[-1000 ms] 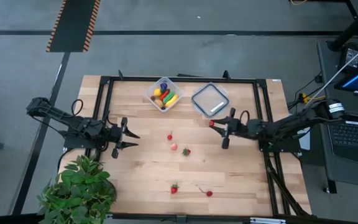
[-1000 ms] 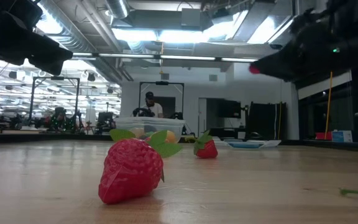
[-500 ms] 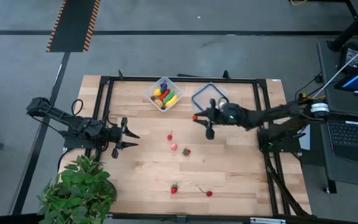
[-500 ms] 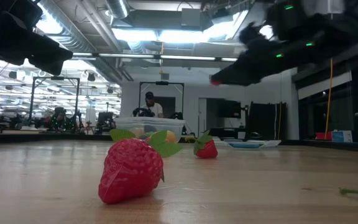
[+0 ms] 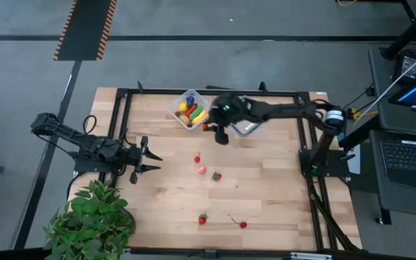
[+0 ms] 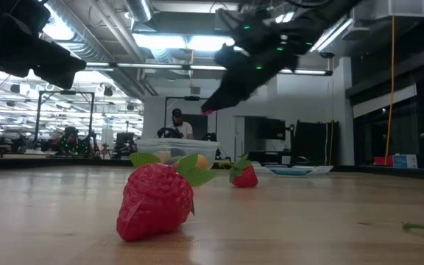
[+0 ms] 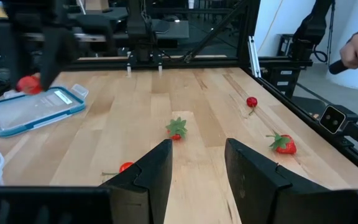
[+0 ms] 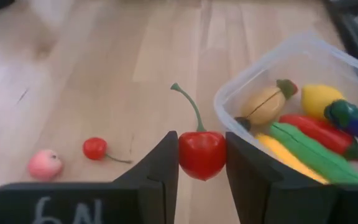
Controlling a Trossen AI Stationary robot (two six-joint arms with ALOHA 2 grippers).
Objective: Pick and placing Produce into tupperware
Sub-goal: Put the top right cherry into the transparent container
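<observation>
The clear tupperware (image 5: 190, 108) stands at the table's far middle with several produce pieces inside: yellow, red, green, purple (image 8: 303, 121). My right gripper (image 5: 211, 130) hovers just to its right and nearer, shut on a red cherry (image 8: 202, 154). In the low view that gripper (image 6: 210, 110) is high above the table. More produce lies on the wood: a cherry (image 5: 198, 158), a pink piece (image 5: 201, 170), two strawberries (image 5: 216, 175) (image 5: 203, 218) and another cherry (image 5: 243, 224). My left gripper (image 5: 149, 159) waits open at the table's left. My right gripper pinches the cherry's round red body (image 8: 202, 155) between its two fingers, one on each side. The green stem (image 8: 188, 106) sticks out free beyond the fingers. The fingers slant downward, coming from the table's right. The cherry is lifted clear of the table.
The flat lid (image 5: 248, 126) lies under my right arm, right of the tub. A black frame (image 5: 125, 108) runs round the table. A potted plant (image 5: 92, 217) stands at the near left corner. Bare wood lies along the table's right half.
My right gripper has swung with the cherry from the table's right side toward its left and far edge, over the lid to beside the tub, sinking slightly and tipping downward. The cherry stays between the fingers.
</observation>
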